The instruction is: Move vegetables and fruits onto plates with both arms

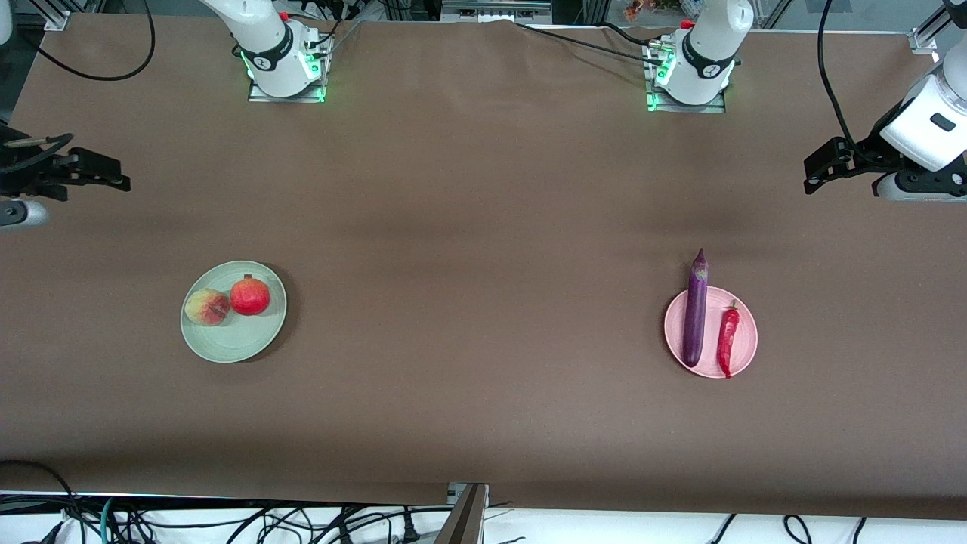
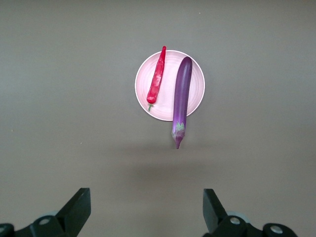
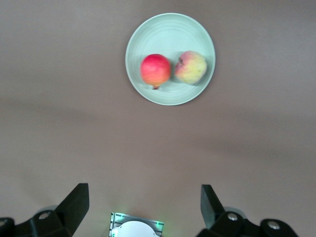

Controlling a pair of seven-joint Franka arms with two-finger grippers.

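Note:
The pale green plate (image 1: pixel 249 347) lies toward the right arm's end of the table and holds the peach (image 1: pixel 206 307) and the pomegranate (image 1: pixel 250 295) side by side. The pink plate (image 1: pixel 746 344) lies toward the left arm's end and holds the purple eggplant (image 1: pixel 696 310) and the red chili (image 1: pixel 728 340). The eggplant's stem end overhangs the rim. My left gripper (image 1: pixel 814 172) is open and empty, held high at the table's end; its wrist view shows the pink plate (image 2: pixel 168 96), chili (image 2: pixel 157 81) and eggplant (image 2: pixel 181 94). My right gripper (image 1: pixel 113 175) is open and empty, held high at its end.
The right wrist view shows the green plate (image 3: pixel 170 34), pomegranate (image 3: pixel 155 70), peach (image 3: pixel 191 67) and the right arm's base (image 3: pixel 136 228) between the open fingers. The brown table (image 1: pixel 483 302) is bare between the plates. Cables hang along its near edge (image 1: pixel 302 521).

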